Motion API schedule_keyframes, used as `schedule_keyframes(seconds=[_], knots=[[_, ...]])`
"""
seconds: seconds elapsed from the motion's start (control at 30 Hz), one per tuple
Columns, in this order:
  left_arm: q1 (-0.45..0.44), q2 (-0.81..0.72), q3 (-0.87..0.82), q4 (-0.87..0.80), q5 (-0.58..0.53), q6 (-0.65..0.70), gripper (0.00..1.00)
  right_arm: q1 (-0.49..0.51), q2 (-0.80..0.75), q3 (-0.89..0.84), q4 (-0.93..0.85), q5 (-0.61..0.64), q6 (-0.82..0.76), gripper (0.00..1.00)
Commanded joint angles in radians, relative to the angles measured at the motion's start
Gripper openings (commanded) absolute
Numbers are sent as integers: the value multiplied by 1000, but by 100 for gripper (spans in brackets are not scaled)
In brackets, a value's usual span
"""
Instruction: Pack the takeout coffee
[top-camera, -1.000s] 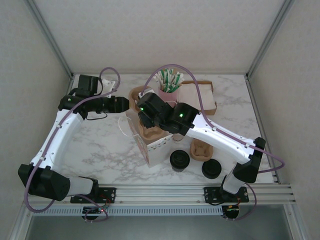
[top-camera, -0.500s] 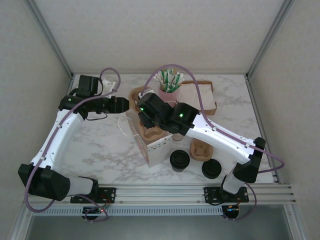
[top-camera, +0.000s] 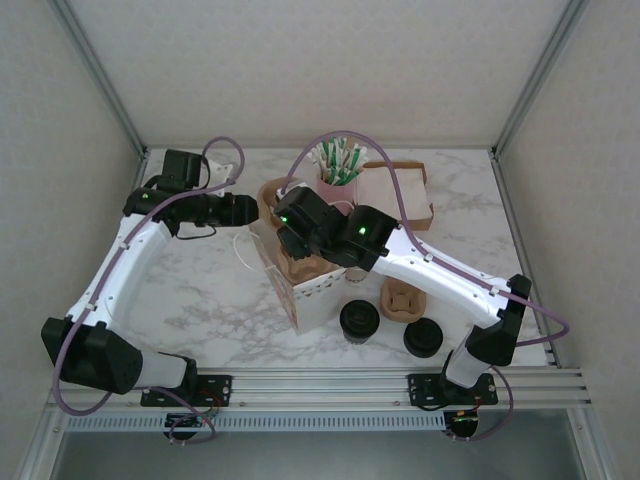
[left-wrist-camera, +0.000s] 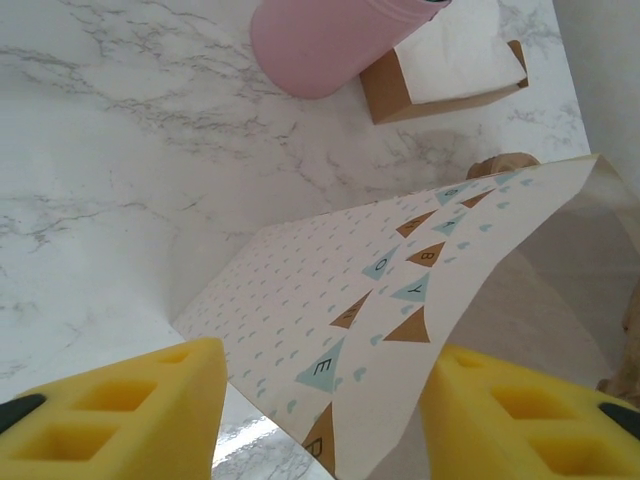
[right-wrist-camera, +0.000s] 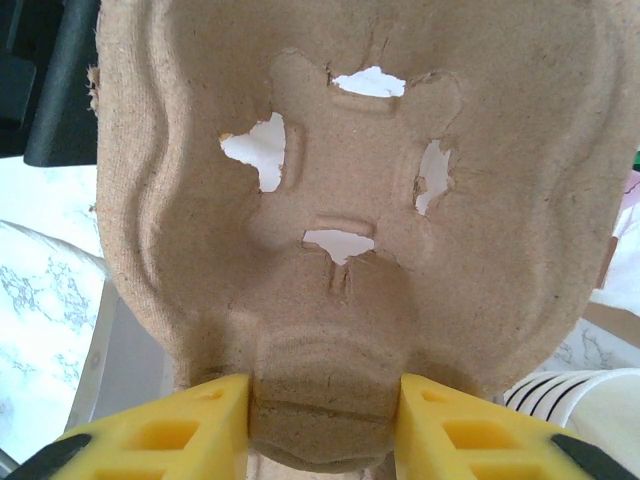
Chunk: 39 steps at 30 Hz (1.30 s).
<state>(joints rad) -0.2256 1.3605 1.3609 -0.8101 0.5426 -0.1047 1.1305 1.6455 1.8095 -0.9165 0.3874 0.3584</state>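
Note:
A takeout coffee (top-camera: 359, 320) with a black lid stands on the marble in front of the white patterned gift bag (top-camera: 308, 292). A second black-lidded round (top-camera: 423, 338) sits to its right. My right gripper (top-camera: 292, 240) hovers over the bag's mouth. In the right wrist view that gripper (right-wrist-camera: 323, 395) is shut on the middle ridge of a brown pulp cup carrier (right-wrist-camera: 340, 200). My left gripper (top-camera: 254, 212) is at the bag's far left edge. Its yellow fingers (left-wrist-camera: 120, 400) stand wide apart, and the bag's wall (left-wrist-camera: 330, 270) passes between them.
A pink cup (top-camera: 337, 178) of straws and a brown box (top-camera: 402, 195) of napkins stand behind the bag. Another pulp carrier piece (top-camera: 403, 300) lies right of the bag. The pink cup (left-wrist-camera: 320, 40) and the box (left-wrist-camera: 440, 70) are also in the left wrist view.
The left arm's elbow and wrist have shifted slightly back and right toward the bag. The right gripper has kept the carrier over the bag.

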Motion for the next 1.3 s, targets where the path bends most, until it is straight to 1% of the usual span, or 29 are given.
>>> schedule_keyframes(seconds=[0.0,0.1,0.2,0.27,0.43,0.63,0.9,1.1,1.27], knots=[[-6,-3,15,22,-26,-22,55,12,3,-9,-25,-22,-11,39],[-7,-4,12,35,-7,-36,56,11,9,-10,-31,-34,-17,39],[-6,-1,12,37,26,-39,59,12,21,-4,-45,-43,-23,39],[-6,-3,12,39,23,-39,61,11,32,4,-57,-50,-25,39],[-7,-11,22,28,-24,-41,63,11,67,37,-103,-56,-23,39],[-5,-40,24,34,-106,-49,75,12,100,63,-139,-55,-20,38],[-4,-92,27,43,-223,-53,83,12,109,79,-165,-45,-9,38],[-4,-140,22,68,-251,-62,88,13,122,100,-204,-46,3,38],[-5,-158,4,76,-270,-62,89,12,163,136,-251,-53,7,38]])
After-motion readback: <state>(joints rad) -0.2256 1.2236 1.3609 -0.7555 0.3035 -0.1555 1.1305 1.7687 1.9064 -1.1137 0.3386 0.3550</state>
